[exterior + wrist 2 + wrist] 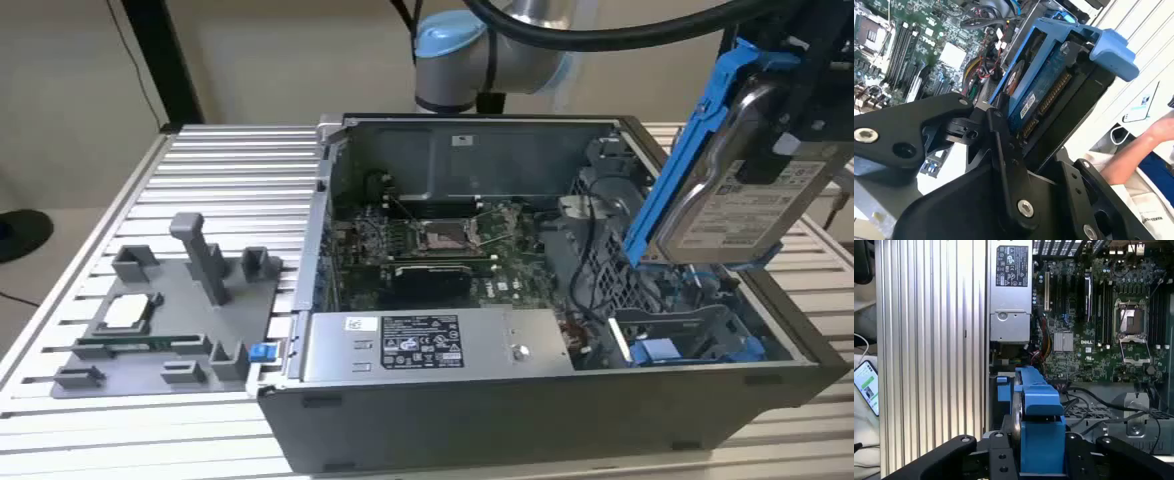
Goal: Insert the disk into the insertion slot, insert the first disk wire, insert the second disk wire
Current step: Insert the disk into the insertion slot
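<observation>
The gripper (781,150) has its jaws closed on the disk (738,212), one finger on each side of the blue carrier, as both wrist views show. The disk hangs in the air over the case's (534,405) edge at the exterior view's right. Its long axis is steeply upright and leans a little, with the label facing the exterior camera. The slot (683,338) lies below the disk's lower end, in the case's near corner on that same side, and the two are apart. By my judgement, the path to the slot runs downward along the disk's long axis.
</observation>
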You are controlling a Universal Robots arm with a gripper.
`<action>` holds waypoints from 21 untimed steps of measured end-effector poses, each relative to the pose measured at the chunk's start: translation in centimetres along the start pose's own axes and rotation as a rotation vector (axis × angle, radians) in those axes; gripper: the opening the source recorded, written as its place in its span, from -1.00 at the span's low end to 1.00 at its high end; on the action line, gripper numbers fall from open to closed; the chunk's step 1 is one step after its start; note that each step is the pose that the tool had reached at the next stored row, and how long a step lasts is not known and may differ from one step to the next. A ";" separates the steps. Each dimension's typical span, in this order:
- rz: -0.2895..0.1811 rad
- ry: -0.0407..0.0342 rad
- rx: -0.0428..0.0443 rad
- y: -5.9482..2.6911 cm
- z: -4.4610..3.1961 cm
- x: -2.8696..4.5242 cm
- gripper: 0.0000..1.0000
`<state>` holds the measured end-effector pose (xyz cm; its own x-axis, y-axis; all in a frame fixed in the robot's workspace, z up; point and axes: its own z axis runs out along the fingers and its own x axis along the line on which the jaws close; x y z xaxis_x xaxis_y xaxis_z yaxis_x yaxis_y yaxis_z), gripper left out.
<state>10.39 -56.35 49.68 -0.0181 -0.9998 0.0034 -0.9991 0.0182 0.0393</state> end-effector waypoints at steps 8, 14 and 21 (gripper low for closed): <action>0.000 -0.0001 0.0000 0.00 0.00 0.00 -1.00; 0.000 -0.0002 0.0000 -0.07 -0.02 0.04 -1.00; 0.000 -0.0011 0.0000 -0.96 0.52 0.68 -1.00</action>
<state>11.32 -57.05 49.12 -0.0181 -0.9998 0.0023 -0.9991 0.0182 0.0393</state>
